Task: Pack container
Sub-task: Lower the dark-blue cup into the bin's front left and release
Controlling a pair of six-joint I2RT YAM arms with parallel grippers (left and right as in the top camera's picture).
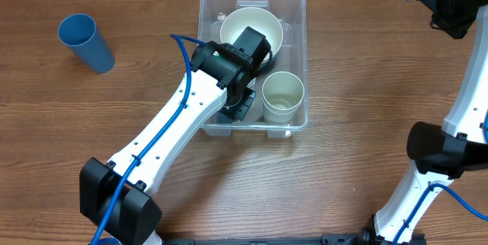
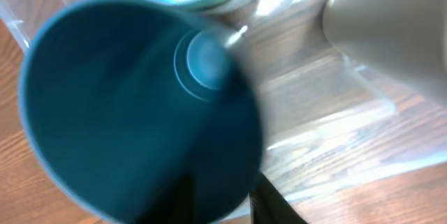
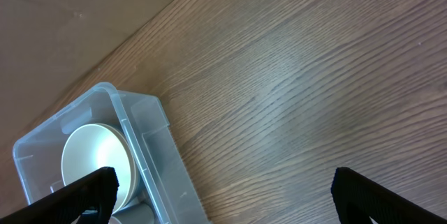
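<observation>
Left arm (image 1: 171, 127) diagonally over container (image 1: 214, 7)

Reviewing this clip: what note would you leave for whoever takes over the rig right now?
Left claw: down in the container, blue cup filling its camera; grip unclear.
Right claw: open, empty, away over the table.
Packed: white bowl, white cup.
To do: settle that cup, then fetch the other blue cup standing on the table, left of the container.

1. Overhead: bright, even light from above; sharp focus; soft shadows on the table (image 1: 366, 123).
2. Left wrist: heavy blur; possibly a blue cup (image 2: 133, 112) close up; glare whitens the container (image 2: 335, 119).
3. Right wrist: crisp, evenly lit.
</observation>
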